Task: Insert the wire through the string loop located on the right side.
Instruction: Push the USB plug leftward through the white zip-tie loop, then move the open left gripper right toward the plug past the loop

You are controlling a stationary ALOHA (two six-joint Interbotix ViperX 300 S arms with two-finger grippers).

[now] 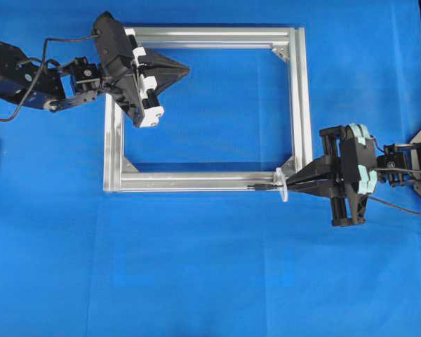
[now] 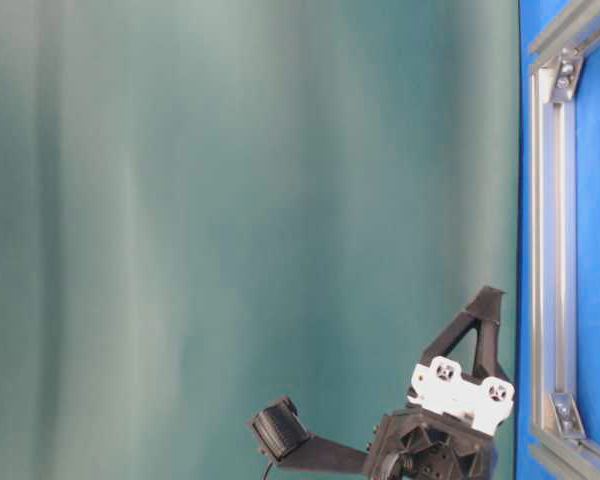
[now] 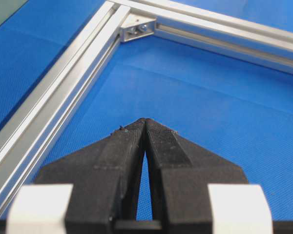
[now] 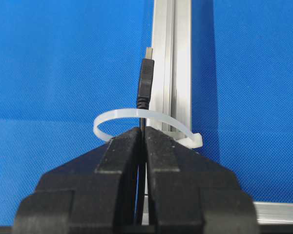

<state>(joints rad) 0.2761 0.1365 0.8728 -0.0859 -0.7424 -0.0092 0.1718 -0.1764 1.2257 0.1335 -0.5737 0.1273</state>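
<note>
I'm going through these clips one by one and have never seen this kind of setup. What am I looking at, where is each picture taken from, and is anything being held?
These are two robot arms working over a blue table. One picture looks down from above, one from table height (mostly a green backdrop), and two come from cameras mounted on the arms' wrists. On the table lies a silver frame of aluminium bars. The left gripper is shut, holds nothing, and hovers over the frame's top left part. The right gripper is shut on the wire, a thin black cable with a small plug. In the right wrist picture the plug has passed through the string loop, a whitish tie at the frame's lower right corner.
</note>
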